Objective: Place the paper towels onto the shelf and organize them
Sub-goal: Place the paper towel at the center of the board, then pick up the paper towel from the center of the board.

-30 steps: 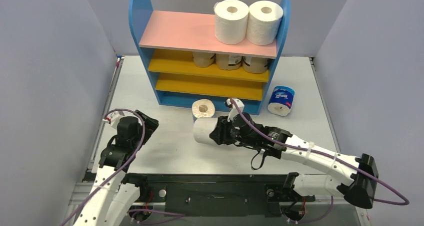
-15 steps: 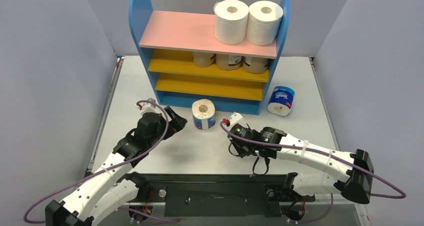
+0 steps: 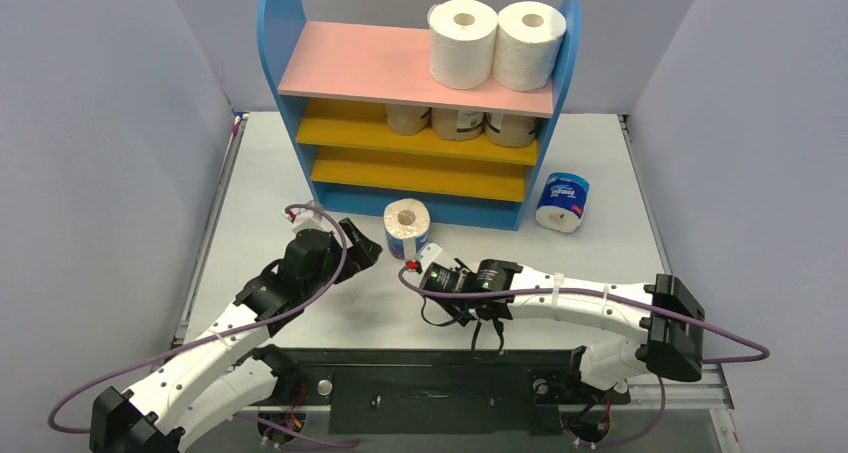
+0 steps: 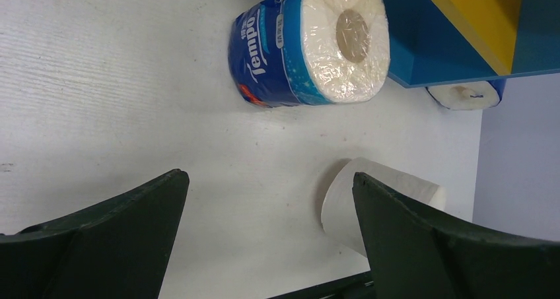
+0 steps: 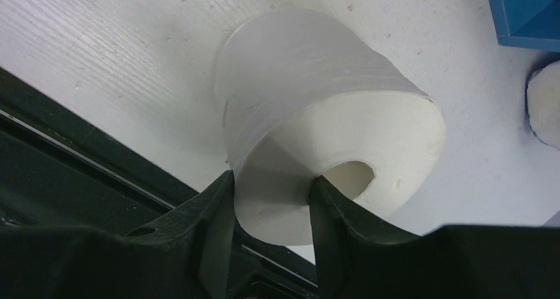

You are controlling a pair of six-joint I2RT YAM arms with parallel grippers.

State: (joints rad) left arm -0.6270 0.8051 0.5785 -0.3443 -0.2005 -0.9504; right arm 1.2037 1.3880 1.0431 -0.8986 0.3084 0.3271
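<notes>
Two tools: left tool [image 4: 264,180] wide, empty; right tool [image 5: 272,180] pinching white roll [image 5: 317,81] wall; roll hard to see overhead.

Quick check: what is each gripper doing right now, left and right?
Left gripper: open, holding nothing, facing the blue-wrapped roll.
Right gripper: closed on the white roll, one finger inside its core.

The shelf [image 3: 350,63] holds 2 rolls [image 3: 463,43] on top, 3 rolls [image 3: 458,123] one board down; 2 rolls [image 3: 407,230] lie before it.
</notes>
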